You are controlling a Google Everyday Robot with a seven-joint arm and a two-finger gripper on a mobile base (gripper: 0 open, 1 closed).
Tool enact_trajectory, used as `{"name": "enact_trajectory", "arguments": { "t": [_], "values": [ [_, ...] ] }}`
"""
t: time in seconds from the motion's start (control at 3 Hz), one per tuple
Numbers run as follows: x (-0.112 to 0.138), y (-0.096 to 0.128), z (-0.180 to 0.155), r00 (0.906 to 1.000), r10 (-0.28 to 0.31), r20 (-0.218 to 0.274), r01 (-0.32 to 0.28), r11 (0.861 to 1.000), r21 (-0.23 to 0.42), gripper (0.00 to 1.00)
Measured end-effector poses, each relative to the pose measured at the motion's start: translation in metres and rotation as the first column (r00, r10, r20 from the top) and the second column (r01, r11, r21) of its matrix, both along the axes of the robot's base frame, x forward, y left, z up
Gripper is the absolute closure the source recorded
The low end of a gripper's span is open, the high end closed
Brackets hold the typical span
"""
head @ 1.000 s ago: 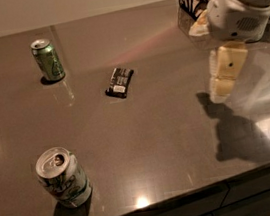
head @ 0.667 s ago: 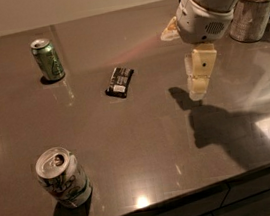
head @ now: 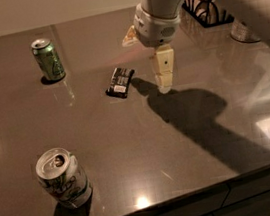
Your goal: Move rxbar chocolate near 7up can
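Note:
The rxbar chocolate (head: 120, 82) is a small flat black wrapper with a white label patch, lying on the dark table (head: 130, 141) near its middle. The 7up can (head: 63, 178) is silver-white with green print and dented, standing upright near the front left. My gripper (head: 164, 79) hangs from the arm just right of the rxbar, its pale fingers pointing down well above the table, apart from the bar and holding nothing.
A darker all-green can (head: 48, 59) stands at the back left. A black wire basket (head: 206, 11) and a metal container (head: 245, 30) stand at the back right. The table's front edge runs along the bottom.
My arm and gripper have moved left across the table, from the right side to just beside the rxbar. The bar and both cans have not moved.

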State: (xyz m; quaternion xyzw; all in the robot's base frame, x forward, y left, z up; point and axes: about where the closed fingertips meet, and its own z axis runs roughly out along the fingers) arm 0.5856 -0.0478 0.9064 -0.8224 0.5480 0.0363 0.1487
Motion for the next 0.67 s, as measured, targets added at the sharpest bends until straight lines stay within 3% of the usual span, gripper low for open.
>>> {"name": "enact_trajectory", "arguments": {
  "t": [0.67],
  "values": [
    [0.042,0.031,-0.024,0.9869,0.161,-0.005,-0.161,0.986,-0.035,0.00]
  ]
}}
